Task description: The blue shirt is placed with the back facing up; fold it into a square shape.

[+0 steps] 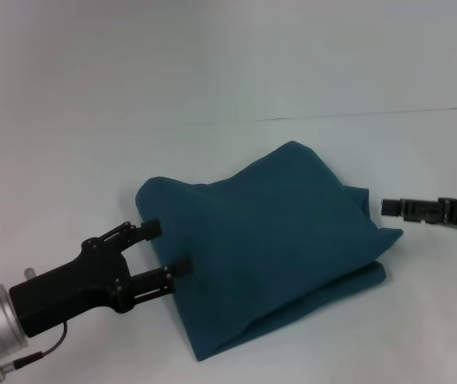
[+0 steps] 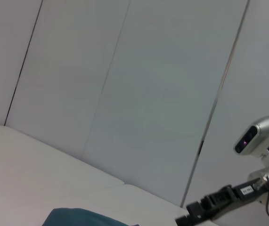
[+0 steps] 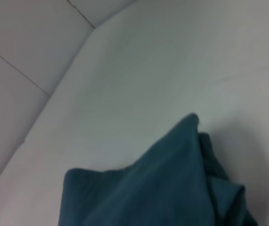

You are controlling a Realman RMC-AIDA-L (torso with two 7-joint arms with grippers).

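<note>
Blue shirt (image 1: pixel 272 244), a dark teal-blue soft knit T-shirt, lies folded into a rough, rumpled rectangle at the middle of our white table (image 1: pixel 212 72), plain side up, layered edges showing at its right and near sides. Our left gripper (image 1: pixel 168 248), black with two fingers, sits at the shirt's left edge, jaws spread, fingertips hovering above the fabric. Our right gripper (image 1: pixel 388 208) hovers just beside the shirt's right corner; we cannot tell how its jaws stand.

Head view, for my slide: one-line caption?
Folded blue shirt on table, open left gripper at its edge, right gripper alongside.
</note>
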